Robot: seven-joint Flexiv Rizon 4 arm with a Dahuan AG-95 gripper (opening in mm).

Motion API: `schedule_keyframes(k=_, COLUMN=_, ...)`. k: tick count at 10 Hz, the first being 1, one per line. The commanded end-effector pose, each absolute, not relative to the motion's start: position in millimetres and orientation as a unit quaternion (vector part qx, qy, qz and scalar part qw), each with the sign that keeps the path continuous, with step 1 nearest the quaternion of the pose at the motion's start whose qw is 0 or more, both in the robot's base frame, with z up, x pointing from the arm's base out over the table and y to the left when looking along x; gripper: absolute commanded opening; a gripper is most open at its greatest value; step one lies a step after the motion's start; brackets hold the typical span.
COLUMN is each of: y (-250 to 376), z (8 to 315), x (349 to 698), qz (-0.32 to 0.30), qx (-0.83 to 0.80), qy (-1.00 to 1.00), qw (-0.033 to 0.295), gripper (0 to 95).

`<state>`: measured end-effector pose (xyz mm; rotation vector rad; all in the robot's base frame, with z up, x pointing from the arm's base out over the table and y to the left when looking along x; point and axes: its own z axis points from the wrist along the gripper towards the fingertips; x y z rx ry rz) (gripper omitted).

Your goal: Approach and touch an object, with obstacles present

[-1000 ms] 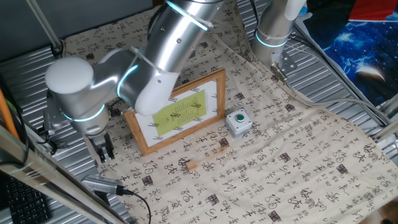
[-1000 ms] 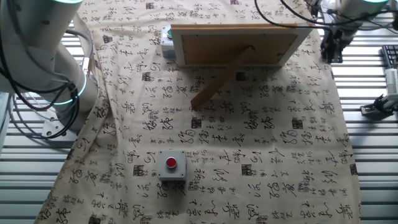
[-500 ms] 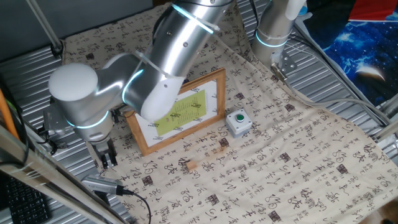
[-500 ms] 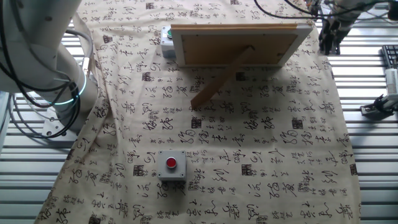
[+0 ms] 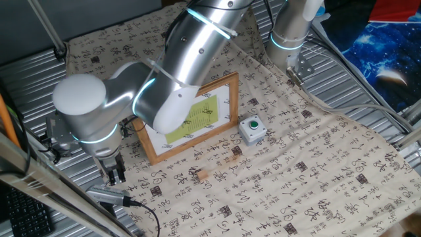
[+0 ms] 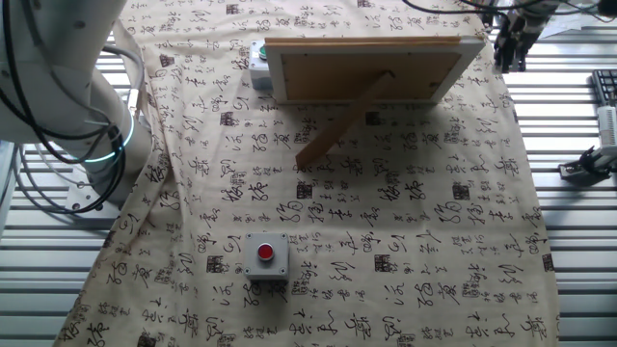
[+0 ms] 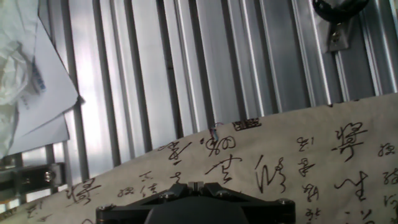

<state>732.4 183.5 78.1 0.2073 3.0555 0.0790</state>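
Observation:
The tiny light-tan wooden cube [image 5: 202, 175] lies on the printed cloth in front of the picture frame [image 5: 187, 118], a light-wood frame with a white mat and a yellow-green sheet. The frame stands propped up; its back and strut show in the other fixed view [image 6: 366, 69], where the cube is hidden behind it. My gripper [image 5: 116, 174] hangs low at the cloth's left edge, well left of the cube, also seen at the far right corner [image 6: 511, 46]. In the hand view its fingertips [image 7: 194, 185] are pressed together with nothing between them.
A grey box with a green button [image 5: 251, 129] stands right of the frame. A grey box with a red button [image 6: 266, 255] sits on the cloth behind the frame. Another small wooden piece [image 5: 230, 158] lies near the cube. Ribbed metal table [image 7: 186, 68] and white paper [image 7: 31, 81] lie beyond the cloth edge.
My gripper has moved along the cloth's left edge, down and slightly right in the one fixed view. The jaws stayed shut. Nothing on the cloth moved.

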Motion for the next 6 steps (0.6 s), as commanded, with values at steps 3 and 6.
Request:
schedule_keyframes(k=3, y=190.3, z=81.1, x=727.0, qz=0.027, qx=0.066, qy=0.997, qw=0.040, gripper=0.0)
schedule_keyframes(k=6, y=191.4, z=82.5, x=727.2, qz=0.028, qx=0.064, qy=0.997, qw=0.039, gripper=0.0)
